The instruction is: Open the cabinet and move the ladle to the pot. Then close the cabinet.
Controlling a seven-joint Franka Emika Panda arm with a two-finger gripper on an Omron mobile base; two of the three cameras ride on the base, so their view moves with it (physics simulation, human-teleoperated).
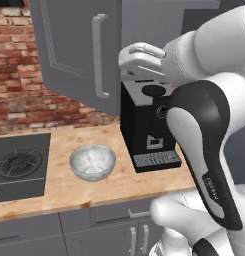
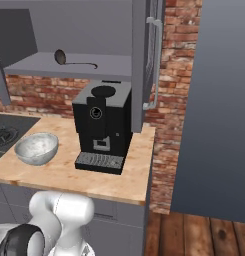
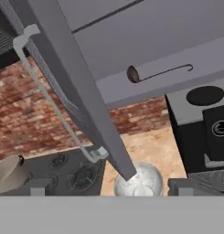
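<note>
Inside the open cabinet the ladle lies on its shelf; fingers spread, empty.

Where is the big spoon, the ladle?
The ladle lies on the open cabinet's shelf, right above the black coffee machine. In the hand view it lies on that shelf.

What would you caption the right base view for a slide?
Open cabinet with a ladle on its shelf, above a black coffee machine and bowl.
</note>
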